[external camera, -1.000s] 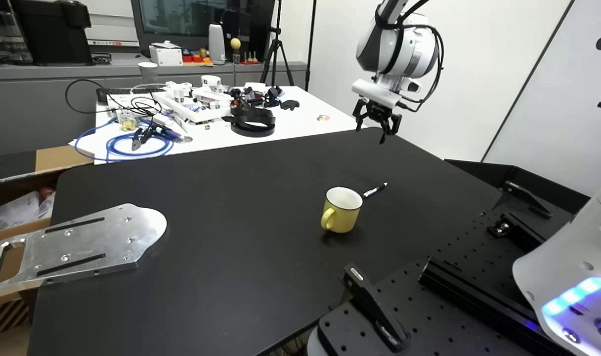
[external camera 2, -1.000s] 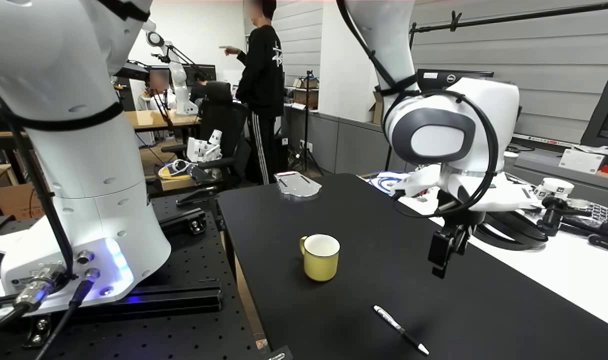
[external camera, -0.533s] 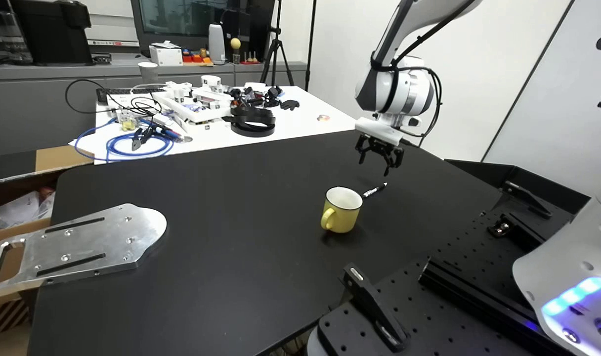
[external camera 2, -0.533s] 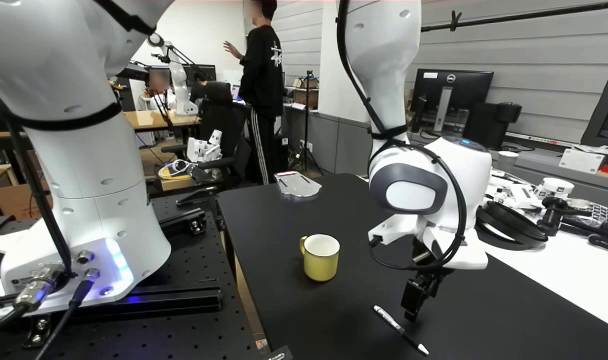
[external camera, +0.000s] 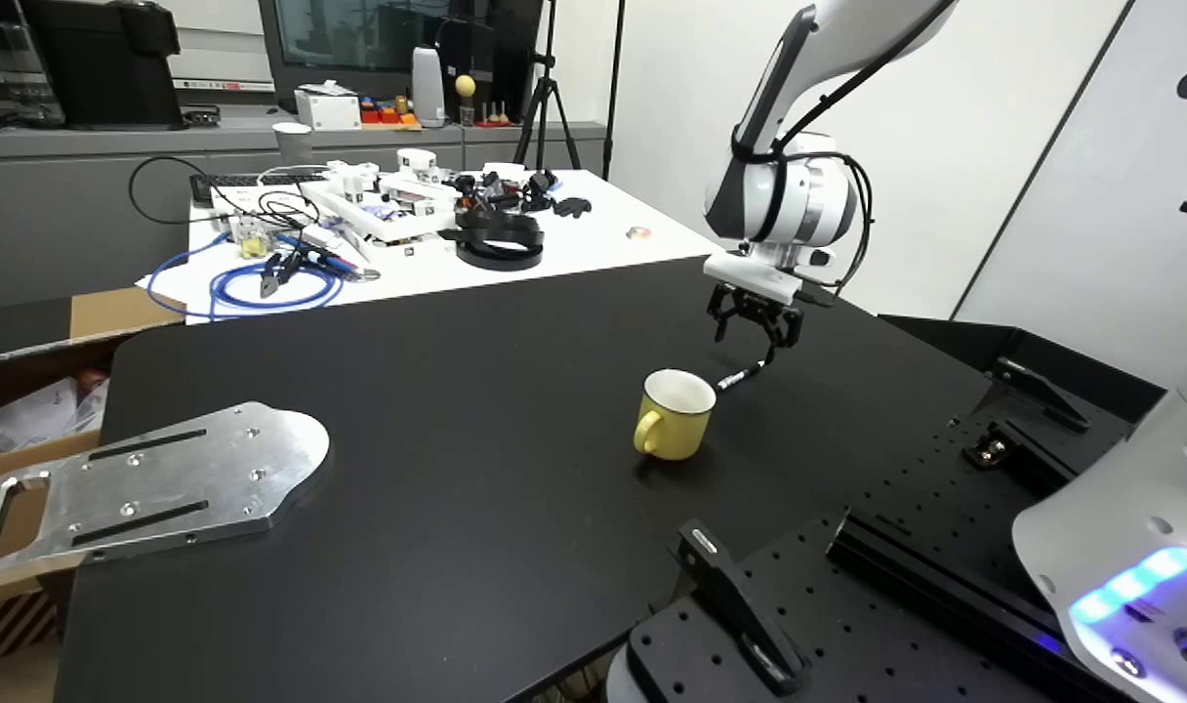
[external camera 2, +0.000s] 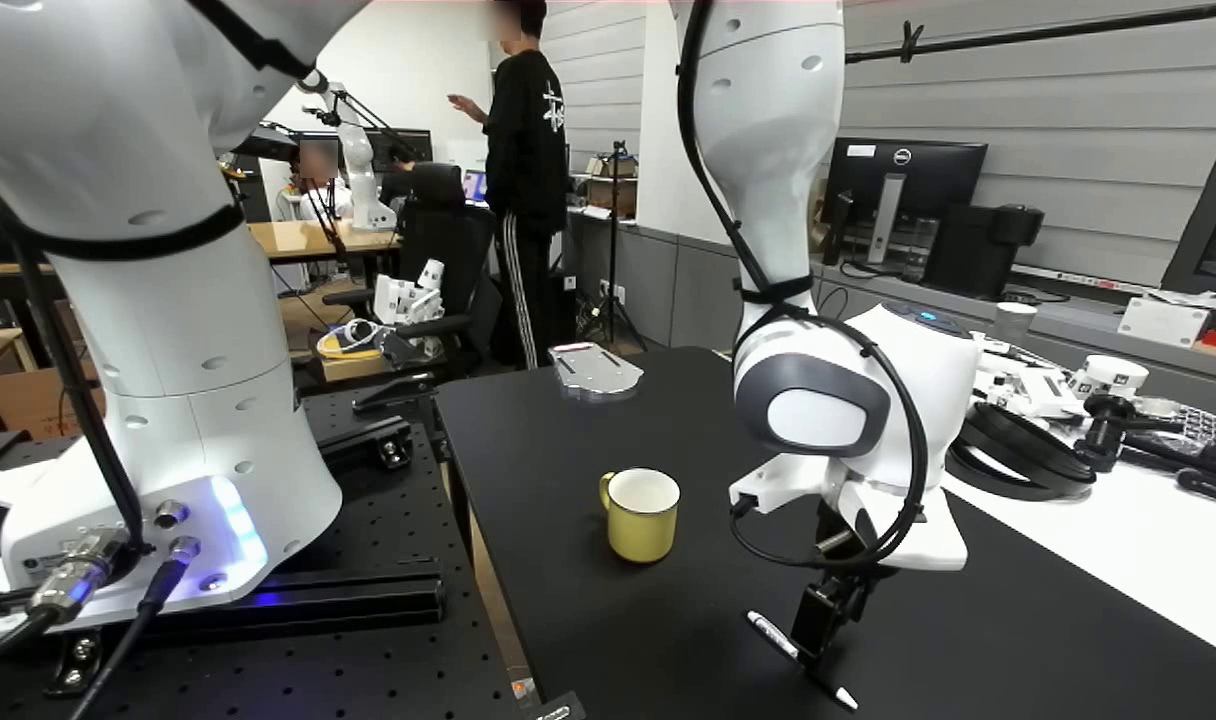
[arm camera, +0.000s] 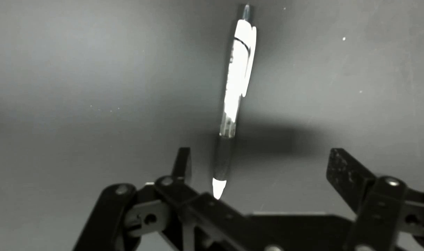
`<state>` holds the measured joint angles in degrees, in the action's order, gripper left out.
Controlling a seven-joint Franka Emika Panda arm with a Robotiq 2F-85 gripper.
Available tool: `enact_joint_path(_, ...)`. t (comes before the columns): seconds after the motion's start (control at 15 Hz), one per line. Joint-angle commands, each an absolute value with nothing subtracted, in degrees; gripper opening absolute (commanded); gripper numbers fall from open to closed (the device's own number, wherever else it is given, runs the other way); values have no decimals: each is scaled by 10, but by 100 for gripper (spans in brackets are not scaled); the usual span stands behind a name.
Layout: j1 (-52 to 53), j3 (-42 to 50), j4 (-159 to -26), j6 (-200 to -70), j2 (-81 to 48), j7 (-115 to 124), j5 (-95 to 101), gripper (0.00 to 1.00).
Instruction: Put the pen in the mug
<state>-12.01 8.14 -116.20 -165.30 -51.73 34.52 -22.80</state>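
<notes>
Wrist view, slender pen [arm camera: 232,101], angular parted fingers [arm camera: 348,178]

Ahead of the gripper [arm camera: 260,164], glare bleaches much of the pen [arm camera: 234,76]. A soft shadow [arm camera: 281,139] lies just off the fingertips [arm camera: 348,177]. Beyond, a white wall [external camera: 945,176] stands bright.

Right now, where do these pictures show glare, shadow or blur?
In the wrist view, the pen has washed-out white parts, a soft shadow spreads beside it, and the fingers seem slightly blurry; in both exterior views, a light strip glows blue; in an exterior view, a standing person's face is blurred.
</notes>
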Motion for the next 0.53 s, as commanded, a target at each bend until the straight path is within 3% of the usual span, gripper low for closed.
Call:
enact_joint_path(0.0, -116, 87, -1145, -1650, -528, 337, -239, 100)
enact_joint_path(0.47, -112, 91, -1152, -1650, -524, 334, -239, 100)
